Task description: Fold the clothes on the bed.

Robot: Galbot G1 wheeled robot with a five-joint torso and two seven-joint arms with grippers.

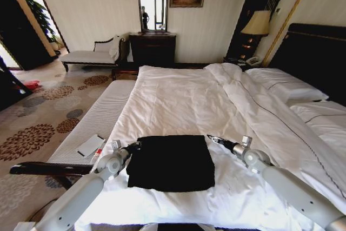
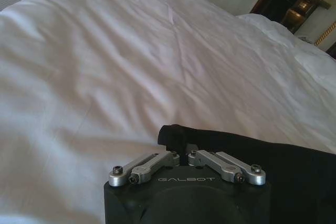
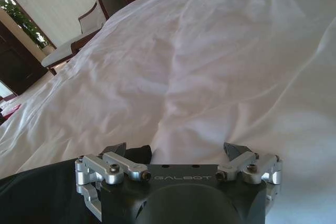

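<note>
A black T-shirt (image 1: 171,162) lies folded into a roughly rectangular shape on the white duvet near the foot of the bed (image 1: 184,101), flat and fairly smooth, with no lettering visible on the upturned side. The left gripper (image 1: 135,145) sits at the shirt's far left corner; in the left wrist view its fingers (image 2: 185,150) are drawn together on a raised fold of the black T-shirt (image 2: 252,171), pinching the fabric at that corner. The right gripper (image 1: 212,138) is just beside the shirt's far right corner, low over the duvet. In the right wrist view the right gripper (image 3: 178,148) has its jaws spread wide apart with nothing between them, one finger (image 3: 116,149) next to the edge of the black T-shirt (image 3: 42,192) and the other over bare white bedding (image 3: 210,66). Both arms reach in from the near edge of the bed, one on each side of the garment. White pillows (image 1: 289,85) lie at the right against a dark headboard (image 1: 319,58). To the left of the bed stands a pale ribbed bench (image 1: 92,125) with a small flat card-like object (image 1: 90,145) on it, and farther back a chaise (image 1: 92,55), a dark dresser (image 1: 152,47) with a mirror (image 1: 152,4), and a bedside lamp (image 1: 257,24).
</note>
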